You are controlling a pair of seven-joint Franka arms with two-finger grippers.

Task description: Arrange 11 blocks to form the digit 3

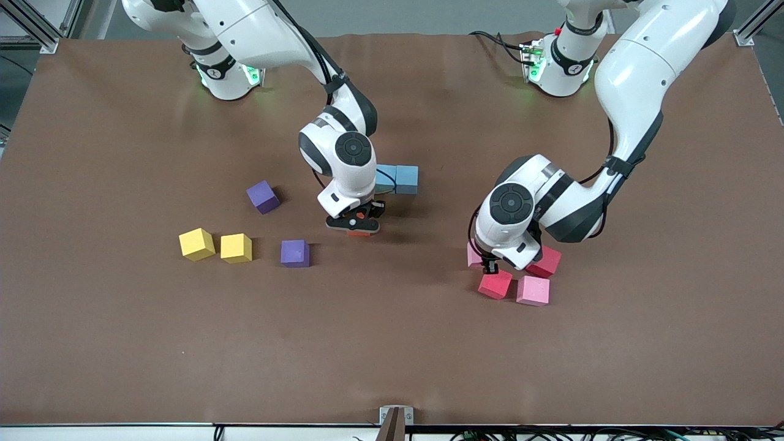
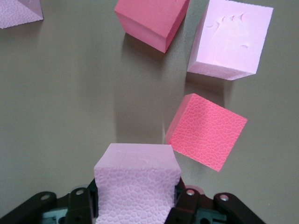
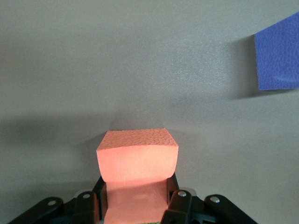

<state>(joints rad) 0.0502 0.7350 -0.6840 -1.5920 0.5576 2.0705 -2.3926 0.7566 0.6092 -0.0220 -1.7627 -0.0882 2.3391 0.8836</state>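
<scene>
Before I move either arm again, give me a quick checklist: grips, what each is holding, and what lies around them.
1. Left gripper shut on a pink block: ok.
2. Right gripper shut on the orange block: ok.
3. Room around the left gripper: not ok, two red blocks and another pink block lie close beside it.
4. Blue blocks touching in a row: ok for the two visible; a third cannot tell.
5. Green block located: cannot tell.
6. Purple blocks placed: not ok, loose and apart.
</scene>
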